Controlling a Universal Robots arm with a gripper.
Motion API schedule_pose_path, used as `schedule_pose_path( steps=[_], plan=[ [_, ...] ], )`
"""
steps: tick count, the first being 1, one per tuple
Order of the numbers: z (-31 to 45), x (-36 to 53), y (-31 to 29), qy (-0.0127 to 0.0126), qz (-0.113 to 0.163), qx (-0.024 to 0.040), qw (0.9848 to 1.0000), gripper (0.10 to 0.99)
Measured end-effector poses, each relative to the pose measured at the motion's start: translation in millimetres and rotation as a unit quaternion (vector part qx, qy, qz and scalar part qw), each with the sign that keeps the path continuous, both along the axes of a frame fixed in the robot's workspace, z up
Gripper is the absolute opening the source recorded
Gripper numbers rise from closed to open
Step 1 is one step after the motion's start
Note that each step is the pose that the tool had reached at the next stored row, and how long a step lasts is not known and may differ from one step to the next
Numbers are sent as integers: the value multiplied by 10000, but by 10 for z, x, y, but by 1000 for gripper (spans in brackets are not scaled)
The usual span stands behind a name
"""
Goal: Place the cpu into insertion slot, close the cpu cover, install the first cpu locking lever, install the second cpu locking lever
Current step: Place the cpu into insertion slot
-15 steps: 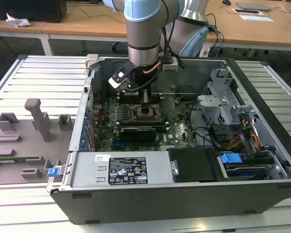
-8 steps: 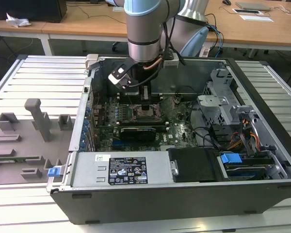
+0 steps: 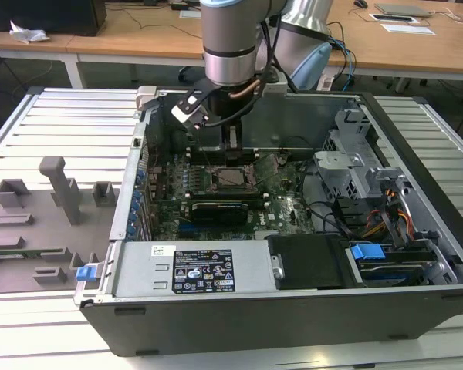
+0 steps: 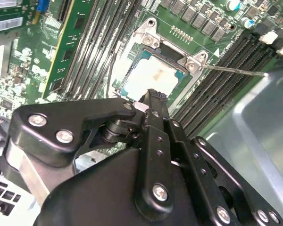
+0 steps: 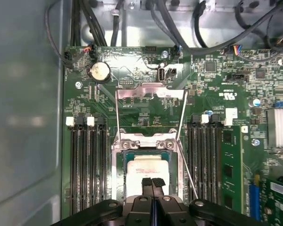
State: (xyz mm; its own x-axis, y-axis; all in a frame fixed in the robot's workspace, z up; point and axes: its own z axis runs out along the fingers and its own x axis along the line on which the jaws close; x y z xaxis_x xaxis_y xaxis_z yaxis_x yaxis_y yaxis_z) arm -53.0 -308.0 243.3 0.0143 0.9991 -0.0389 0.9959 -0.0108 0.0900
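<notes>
The cpu, a silver-topped square chip, lies flat in the insertion slot on the green motherboard; it also shows in the second wrist view as the cpu and in the exterior view as the cpu. The cpu cover, a thin silver frame, stands swung open behind the slot. One thin locking lever sticks out loose beside the socket, also seen as the lever. My gripper hovers just over the chip's near edge, fingers shut together with nothing between them. From outside, the gripper hangs inside the case.
Black memory slots and more memory slots flank the socket. A coin battery and cables lie beyond the cover. The grey case wall rises close by. A black card, power supply and drive cage crowd the case.
</notes>
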Motion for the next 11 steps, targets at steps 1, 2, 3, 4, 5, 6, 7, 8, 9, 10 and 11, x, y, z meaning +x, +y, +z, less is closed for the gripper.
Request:
schedule_pose_path(
  steps=[1,2,3,4,5,6,7,8,9,10,11],
  plan=[
    [44,0,0,0,0,-1,10000,106],
    [77,0,1,0,0,0,10000,106],
    [105,0,1,-1,0,-1,10000,106],
    [139,0,1,0,-1,-3,10000,106],
    [156,0,1,0,-3,-4,10000,106],
    [156,0,1,-1,-3,-3,10000,106],
    [157,0,1,-1,-4,0,10000,106],
    [157,0,0,-1,-4,14,10000,106],
    [158,0,1,0,-4,52,10000,106],
    [155,0,1,0,-4,120,9999,106],
    [153,0,-2,0,-4,180,9998,106]
  ],
)
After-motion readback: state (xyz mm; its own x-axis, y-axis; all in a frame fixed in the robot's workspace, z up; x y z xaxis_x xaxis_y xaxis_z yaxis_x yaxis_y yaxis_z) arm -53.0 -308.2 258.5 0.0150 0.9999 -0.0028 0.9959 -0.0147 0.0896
